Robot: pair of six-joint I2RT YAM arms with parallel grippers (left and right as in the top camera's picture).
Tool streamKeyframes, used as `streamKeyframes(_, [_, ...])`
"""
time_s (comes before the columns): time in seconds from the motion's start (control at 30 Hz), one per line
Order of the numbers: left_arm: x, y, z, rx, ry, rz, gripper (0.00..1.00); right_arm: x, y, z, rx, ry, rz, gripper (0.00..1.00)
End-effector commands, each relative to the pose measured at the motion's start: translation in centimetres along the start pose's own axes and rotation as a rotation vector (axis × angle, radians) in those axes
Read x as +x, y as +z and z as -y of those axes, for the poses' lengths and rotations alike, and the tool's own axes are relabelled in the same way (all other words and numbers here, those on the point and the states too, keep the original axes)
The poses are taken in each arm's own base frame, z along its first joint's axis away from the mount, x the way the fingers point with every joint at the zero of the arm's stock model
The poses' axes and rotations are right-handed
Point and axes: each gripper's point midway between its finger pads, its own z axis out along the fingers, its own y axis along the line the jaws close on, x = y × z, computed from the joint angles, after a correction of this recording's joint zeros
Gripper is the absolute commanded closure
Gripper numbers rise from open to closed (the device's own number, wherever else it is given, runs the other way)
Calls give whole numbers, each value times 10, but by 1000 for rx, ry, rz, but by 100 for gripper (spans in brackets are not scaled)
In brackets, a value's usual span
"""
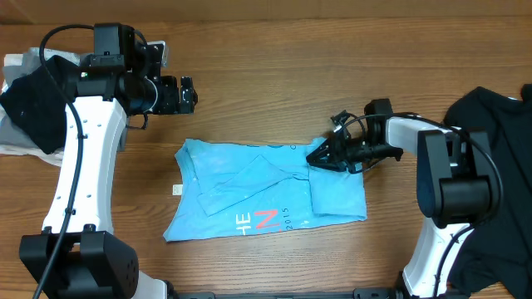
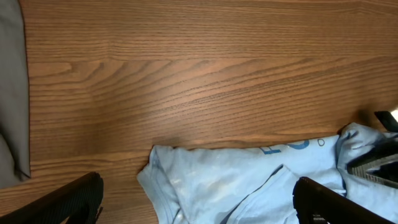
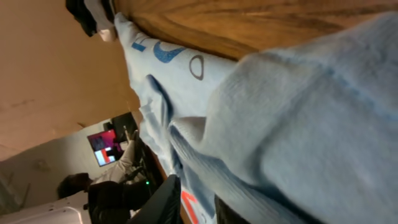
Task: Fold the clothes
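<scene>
The left gripper [image 1: 189, 93] hangs over the table [image 1: 332, 58], jaws wide and empty, just beyond the far left corner of the light blue T-shirt [image 1: 249, 187]; the shirt lies mid-table, its right side doubled inward; the right gripper [image 1: 321, 158] sits low at that fold's upper corner — whether it pinches cloth cannot be told; the fold likely wants pressing flat, then a straight lift clear — no dragging; a black garment [image 1: 490, 124] waits at right.
</scene>
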Motion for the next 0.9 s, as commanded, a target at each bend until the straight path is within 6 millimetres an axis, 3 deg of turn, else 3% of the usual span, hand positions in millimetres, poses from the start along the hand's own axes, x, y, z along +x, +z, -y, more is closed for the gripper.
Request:
streamKeyframes(0.0, [3,5,0,7,9,-14,0,5,14,10,94,64,-25,72])
streamKeyframes(0.03, [3,5,0,6,2,-15,0,6,19,12,117,80,-32,68])
streamKeyframes(0.2, [3,5,0,6,-10,-17,0,8,31,37,332,135,-22,69])
streamKeyframes(0.37, [4,5,0,5,-10,-20,0,8,29,30,337,147,-28,80])
streamKeyframes(0.57, [4,5,0,5,-10,-19,0,5,-2,-22,326,22,-19,80])
streamKeyframes(0.7, [4,5,0,2,-9,-18,0,15,-22,-56,324,-56,0,76])
streamKeyframes(0.87, [1,5,0,2,-6,-6,0,36,-31,-66,327,-56,-43,72])
